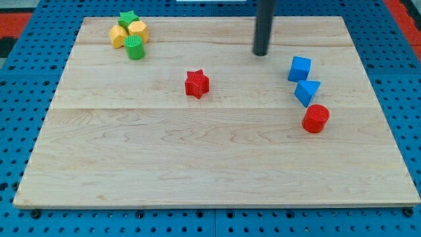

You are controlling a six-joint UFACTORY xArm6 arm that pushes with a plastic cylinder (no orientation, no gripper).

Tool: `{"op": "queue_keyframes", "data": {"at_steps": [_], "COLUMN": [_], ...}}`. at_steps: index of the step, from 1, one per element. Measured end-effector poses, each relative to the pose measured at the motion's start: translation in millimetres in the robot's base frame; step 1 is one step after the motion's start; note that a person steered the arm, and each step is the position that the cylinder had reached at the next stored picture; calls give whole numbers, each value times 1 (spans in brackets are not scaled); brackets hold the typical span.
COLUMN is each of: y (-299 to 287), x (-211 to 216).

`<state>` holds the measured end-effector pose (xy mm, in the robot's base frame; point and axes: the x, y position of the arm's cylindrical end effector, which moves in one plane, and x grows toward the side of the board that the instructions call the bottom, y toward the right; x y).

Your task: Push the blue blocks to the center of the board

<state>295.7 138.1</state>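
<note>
A blue cube and a blue triangular block sit close together at the view's right of the wooden board, the triangle just below the cube. My tip rests on the board near the view's top, up and to the left of the blue cube, apart from it by a short gap. The dark rod rises straight out of the view's top edge.
A red cylinder sits just below the blue triangle. A red star lies left of centre. At the top left are a green star, two yellow blocks and a green cylinder, clustered together.
</note>
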Motion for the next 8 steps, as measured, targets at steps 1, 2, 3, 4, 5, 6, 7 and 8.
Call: {"op": "queue_keyframes", "data": {"at_steps": [1,2,3,4,5,6,7,8], "y": [71,18,-92,-85,8,99,58,4], "x": [19,69,81,66,37,82,111,119]}}
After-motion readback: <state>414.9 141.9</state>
